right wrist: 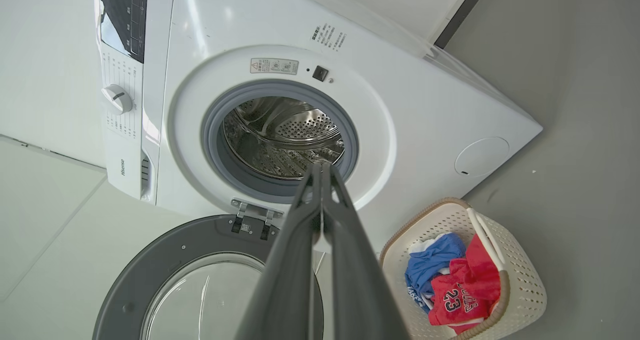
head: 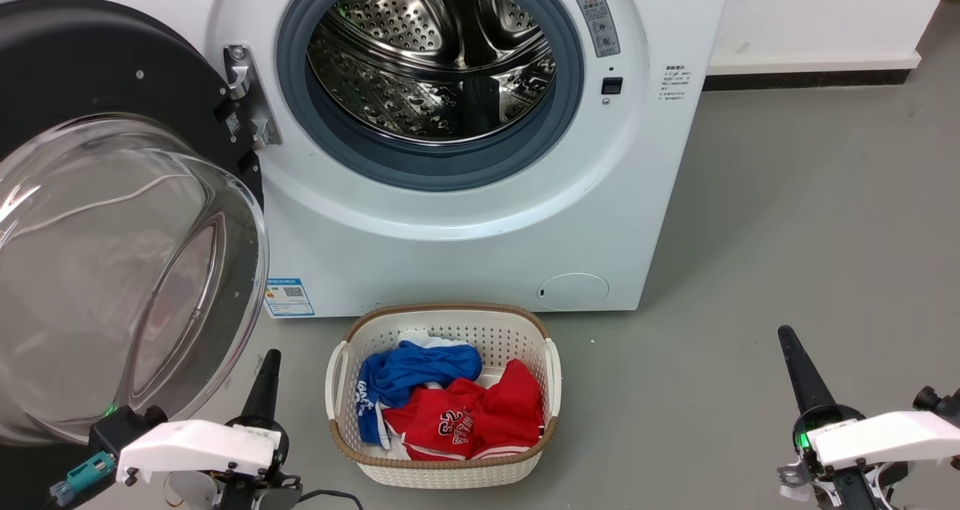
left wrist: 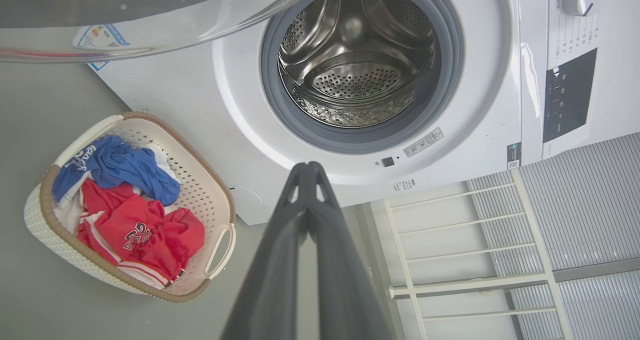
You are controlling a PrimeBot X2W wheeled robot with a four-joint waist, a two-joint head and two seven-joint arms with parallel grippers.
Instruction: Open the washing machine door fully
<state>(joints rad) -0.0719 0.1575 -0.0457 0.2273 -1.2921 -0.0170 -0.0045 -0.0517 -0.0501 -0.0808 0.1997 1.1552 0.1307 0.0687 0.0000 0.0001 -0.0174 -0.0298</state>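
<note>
The glossy black round washing machine door (head: 105, 60) is best pushed at its rim; left gripper (head: 265, 382) and right gripper (head: 798, 367) jaws are closed, empty.

place: laundry corner, home-like | cues: 1 white front-loading washing machine (head: 465, 232), steel drum (head: 435, 60) | 1 laundry basket (head: 450, 309) holding red and blue clothes (head: 480, 412) | grey floor (head: 787, 232), white wall (head: 817, 15), dark skirting (head: 810, 79)

White basket (head: 450, 474), red jersey (head: 480, 420), blue garment (head: 420, 371)
</note>
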